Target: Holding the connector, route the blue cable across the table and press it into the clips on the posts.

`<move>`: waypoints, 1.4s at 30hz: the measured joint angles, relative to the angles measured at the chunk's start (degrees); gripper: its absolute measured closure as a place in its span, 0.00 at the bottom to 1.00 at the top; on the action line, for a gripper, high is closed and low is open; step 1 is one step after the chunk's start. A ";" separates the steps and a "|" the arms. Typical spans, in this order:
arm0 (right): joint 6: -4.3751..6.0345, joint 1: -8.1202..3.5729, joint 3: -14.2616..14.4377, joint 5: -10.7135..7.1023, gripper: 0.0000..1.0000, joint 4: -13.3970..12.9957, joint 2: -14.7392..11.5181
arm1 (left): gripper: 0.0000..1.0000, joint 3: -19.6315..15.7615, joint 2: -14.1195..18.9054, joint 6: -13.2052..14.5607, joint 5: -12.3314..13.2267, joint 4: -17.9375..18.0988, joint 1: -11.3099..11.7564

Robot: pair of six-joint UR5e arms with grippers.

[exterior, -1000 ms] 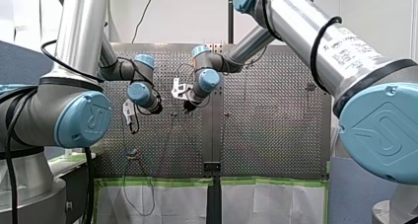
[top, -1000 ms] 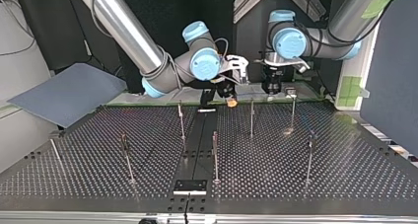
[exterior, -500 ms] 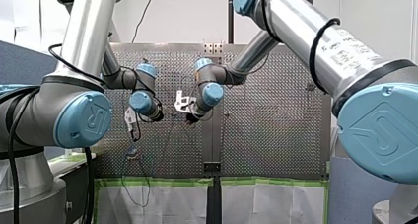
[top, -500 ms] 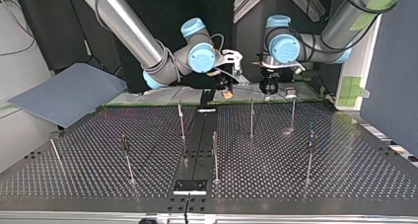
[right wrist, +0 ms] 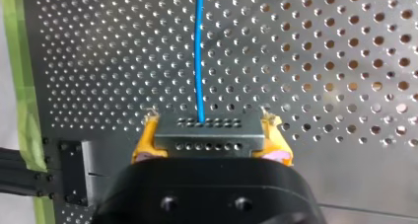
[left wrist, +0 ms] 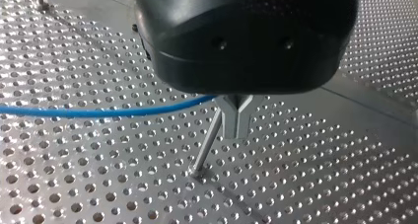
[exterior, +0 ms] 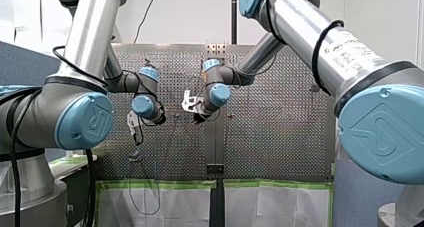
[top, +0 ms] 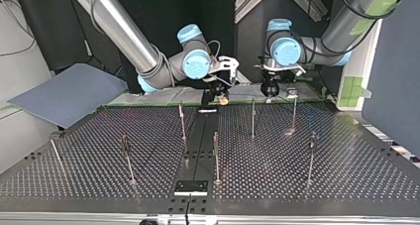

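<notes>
Blue cable (right wrist: pixel 199 61): leaves the connector and runs straight ahead of my right gripper, over the plate's holes. In the left wrist view it crosses above the plate and ends at my left gripper's fingers. It is too thin to trace in the top view.

Perforated table (top: pixel 74 185): dark plate filling the lower half of the top view.

Right arm (top: pixel 124 31): enters at the upper left of the top view and reaches to the upper centre, over the table's far edge.

Left arm (top: pixel 346 17): enters at the upper right of the top view, wrist near the upper centre, beside the right arm's.

Grey-blue board (top: pixel 64 93): lies tilted at the middle left of the top view, beyond the table's edge.

Posts (top: pixel 216 155): several thin upright metal rods, spread well apart over the table. Their clips are too small to judge.

Green tape (right wrist: pixel 19 61): strip along the plate's edge, beside my right gripper.

Right gripper (right wrist: pixel 211 135): yellow pads clamped on both ends of the connector.

Left gripper (left wrist: pixel 236 118): metal fingers pressed together where the cable meets them. A slim post (left wrist: pixel 204 145) stands just beside them.

Connector (right wrist: pixel 207 144): small grey metal block with rows of holes. The cable exits the middle of its forward face.
</notes>
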 joint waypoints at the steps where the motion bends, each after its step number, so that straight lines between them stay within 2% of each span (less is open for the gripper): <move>1: 0.00 -0.14 -0.04 -0.16 1.00 -0.01 0.00 | 0.98 0.19 -0.10 0.00 -0.04 0.12 0.02; 15: 0.08 -2.19 -0.11 -2.67 1.00 -0.35 0.05 | 0.98 2.25 -1.45 -0.21 0.19 0.05 0.36; 28: 0.07 -3.40 -0.10 -3.59 1.00 -0.47 0.07 | 0.98 2.72 -2.52 -0.87 0.59 1.67 0.67; 33: 0.08 -3.92 -0.13 -3.70 1.00 -0.47 0.07 | 0.98 4.31 -3.19 -1.44 1.21 2.21 1.10; 42: 0.08 -5.56 -1.48 -3.87 1.00 -0.47 0.05 | 0.98 8.26 -6.42 -1.93 2.06 0.25 1.57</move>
